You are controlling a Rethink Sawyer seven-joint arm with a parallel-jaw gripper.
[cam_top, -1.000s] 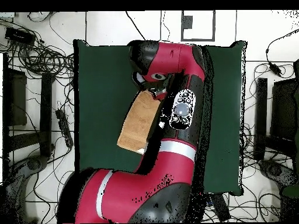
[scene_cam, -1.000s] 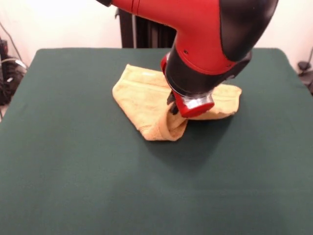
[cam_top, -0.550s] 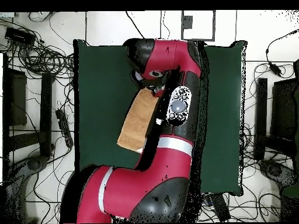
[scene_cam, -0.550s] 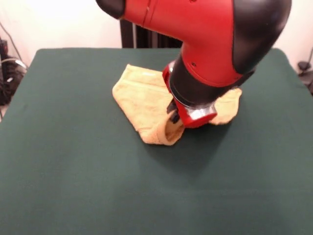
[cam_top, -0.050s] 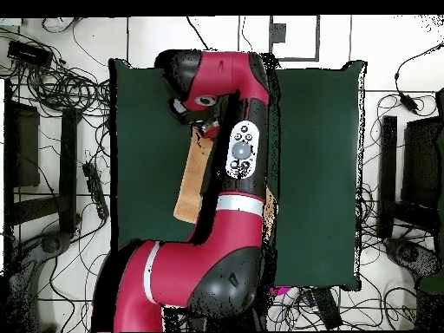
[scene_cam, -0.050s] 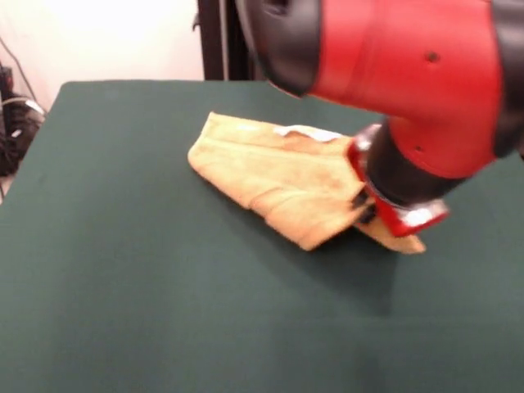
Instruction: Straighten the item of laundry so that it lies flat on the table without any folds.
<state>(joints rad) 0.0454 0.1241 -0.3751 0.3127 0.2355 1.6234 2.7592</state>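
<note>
The item of laundry (scene_cam, -0.050s: 278,176) is an orange-tan towel lying folded over on itself in a long strip on the green table (scene_cam, -0.050s: 123,270). A small white tag (scene_cam, -0.050s: 307,131) shows at its far edge. My gripper (scene_cam, -0.050s: 363,206) sits low at the strip's right end, under the red and black wrist, shut on a raised fold of the cloth. A thin tip of towel (scene_cam, -0.050s: 407,243) pokes out beyond the wrist. From overhead the arm covers most of the towel (cam_top, -0.050s: 191,182), the gripper (cam_top, -0.050s: 205,132) is at its upper end, and bare table (cam_top, -0.050s: 147,130) lies to the left.
A black post (scene_cam, -0.050s: 214,39) stands behind the table's far edge. Cables and gear (scene_cam, -0.050s: 12,115) lie off the left side. Overhead, cables (cam_top, -0.050s: 61,78) and dark equipment (cam_top, -0.050s: 22,143) ring the table on the floor.
The arm has swung toward the right and nearer in the front view, dragging the held fold along. The towel has been pulled out from a bunched triangle into a longer strip.
</note>
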